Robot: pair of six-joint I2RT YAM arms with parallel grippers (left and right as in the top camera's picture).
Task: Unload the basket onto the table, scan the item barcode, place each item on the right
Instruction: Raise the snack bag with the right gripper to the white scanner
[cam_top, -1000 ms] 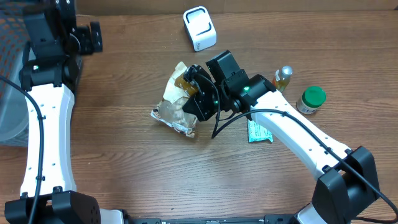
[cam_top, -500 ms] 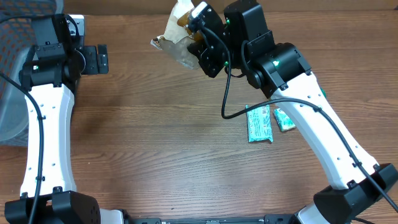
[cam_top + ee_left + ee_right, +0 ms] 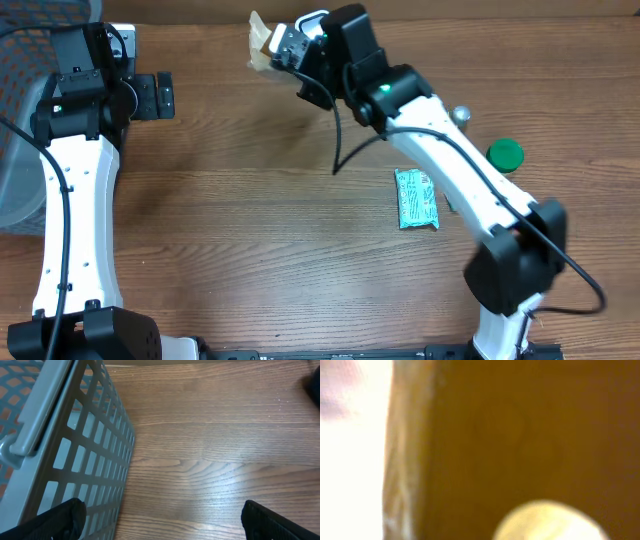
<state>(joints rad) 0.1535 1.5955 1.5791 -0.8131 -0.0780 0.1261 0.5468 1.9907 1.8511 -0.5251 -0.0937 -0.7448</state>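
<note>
We see the right arm stretched to the surface's far edge, right pincer clamped on one crinkled packet beside one white scanner; left arm at the far-left corner, left pincer wide, near one basket.

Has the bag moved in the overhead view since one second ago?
Yes. The bag, held by the right gripper, went from left of the green packet to the far table edge.

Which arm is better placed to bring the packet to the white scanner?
Right: the right fingers are shut on the crinkly packet beside the scanner; the left fingers hang open and empty by the basket.
</note>
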